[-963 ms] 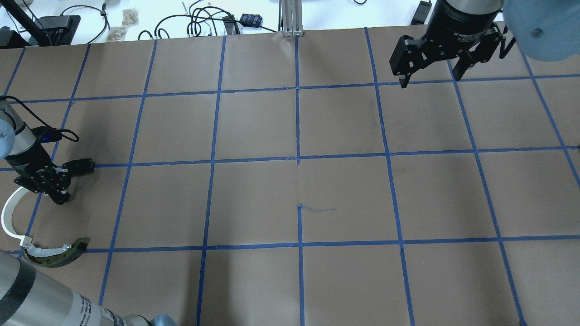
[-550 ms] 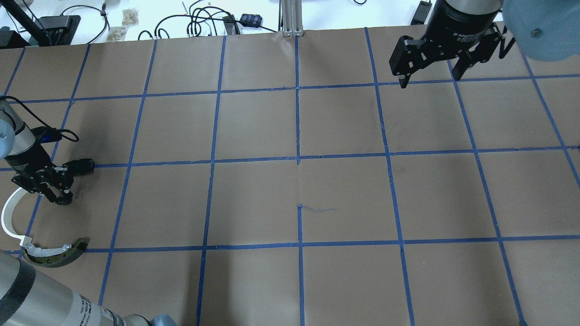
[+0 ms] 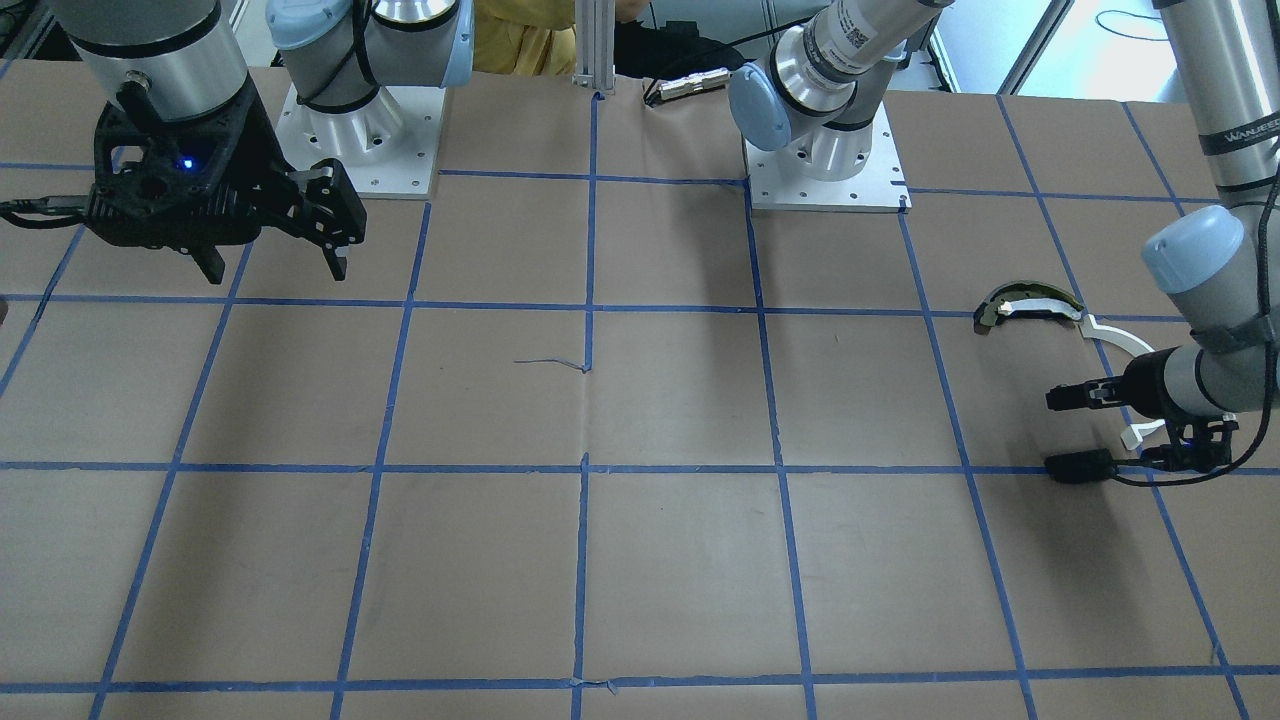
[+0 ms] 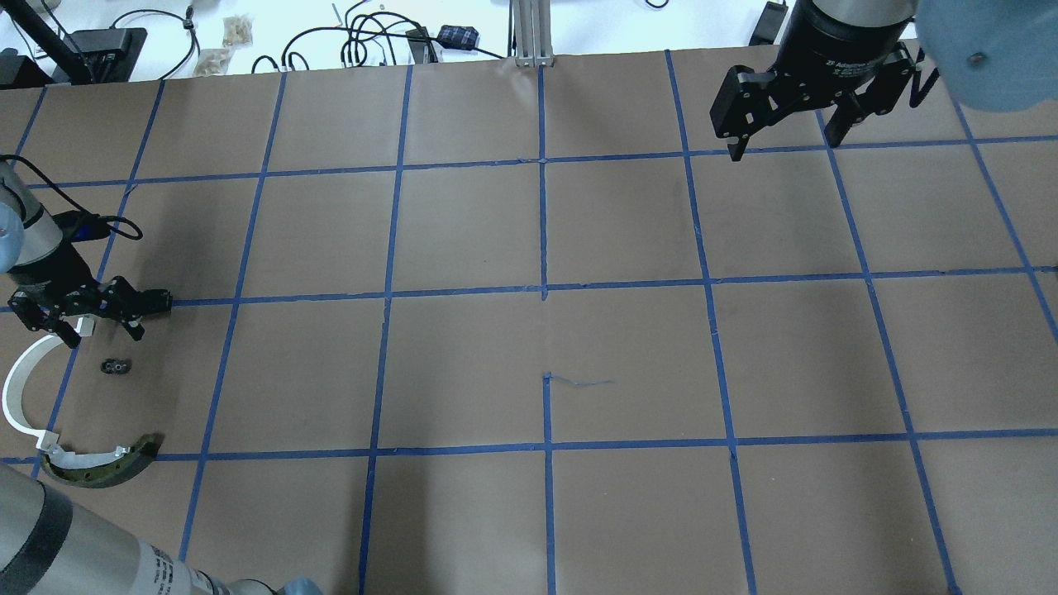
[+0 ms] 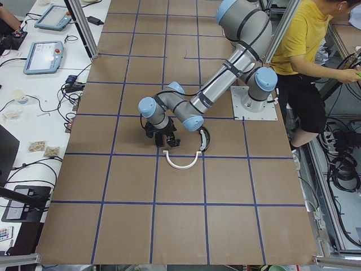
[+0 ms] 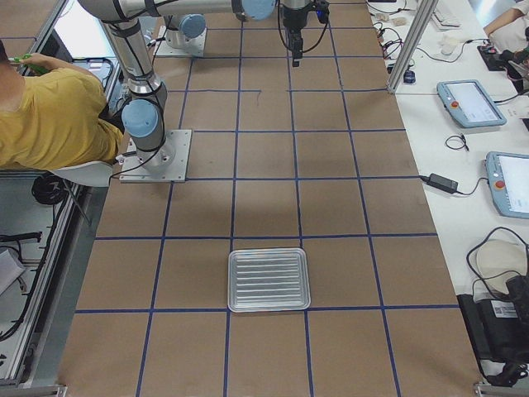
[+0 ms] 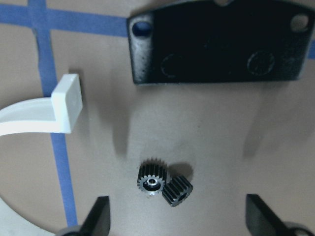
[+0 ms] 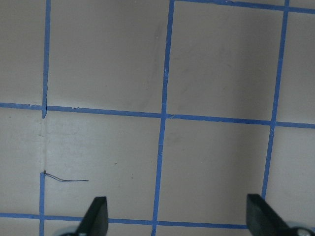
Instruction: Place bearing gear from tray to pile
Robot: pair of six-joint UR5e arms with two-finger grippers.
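bearing gear: a small black toothed gear [image 7: 153, 181] with a pale centre bore, lying on the brown paper with a second small dark toothed piece [image 7: 177, 191] touching its right side; in the overhead view the pair shows as one dark speck [image 4: 116, 365] at the table's left edge.
pile: white curved strip [image 4: 18, 397] just left of the gear, olive curved piece with white edge [image 4: 103, 467] nearer the robot, flat black plate [image 7: 216, 42] just beyond the gear.
left gripper: [image 4: 89, 314] jaws spread wide and empty, hovering above and slightly beyond the gear, touching nothing.
right gripper: [image 4: 789, 103] jaws apart, empty, raised at the far right, well away from the pile.
tray: ribbed metal tray [image 6: 269, 279], at the table's right end, nothing visible in it.
step: the gear looks set down among the pile parts; this reads as the release and lift-off.
next move: probably a straight lift clear, with the open fingers kept off the white strip's end [image 7: 66, 103] and the gear.
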